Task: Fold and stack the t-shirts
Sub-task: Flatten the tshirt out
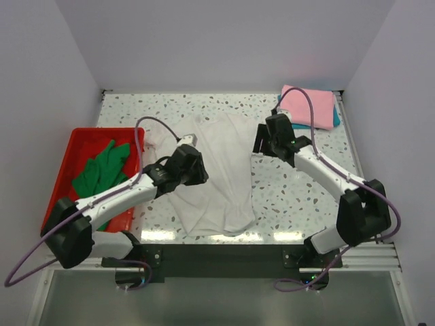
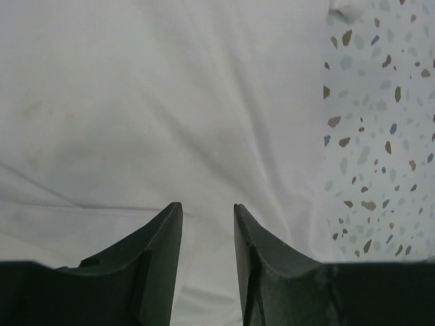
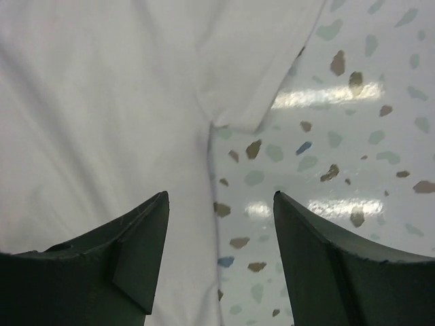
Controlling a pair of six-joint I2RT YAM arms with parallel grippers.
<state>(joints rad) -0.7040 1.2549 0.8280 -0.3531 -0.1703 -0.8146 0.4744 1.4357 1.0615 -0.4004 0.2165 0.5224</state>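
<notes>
A large white t-shirt (image 1: 228, 170) lies spread on the speckled table, with some creases. My left gripper (image 1: 200, 173) is well above its middle. In the left wrist view the gripper (image 2: 207, 205) is open a little, with white cloth (image 2: 170, 102) under and between the fingers. My right gripper (image 1: 258, 144) is at the shirt's right edge. In the right wrist view it (image 3: 221, 193) is wide open, straddling the shirt's side edge (image 3: 102, 122) below a sleeve. A folded pink t-shirt (image 1: 309, 105) lies on a teal one (image 1: 334, 119) at the back right. A green t-shirt (image 1: 102, 170) lies crumpled in the tray.
A red plastic tray (image 1: 62, 178) sits at the left edge of the table and holds the green shirt. White walls close the table in at the back and both sides. Bare speckled tabletop (image 1: 299, 197) shows to the right of the white shirt.
</notes>
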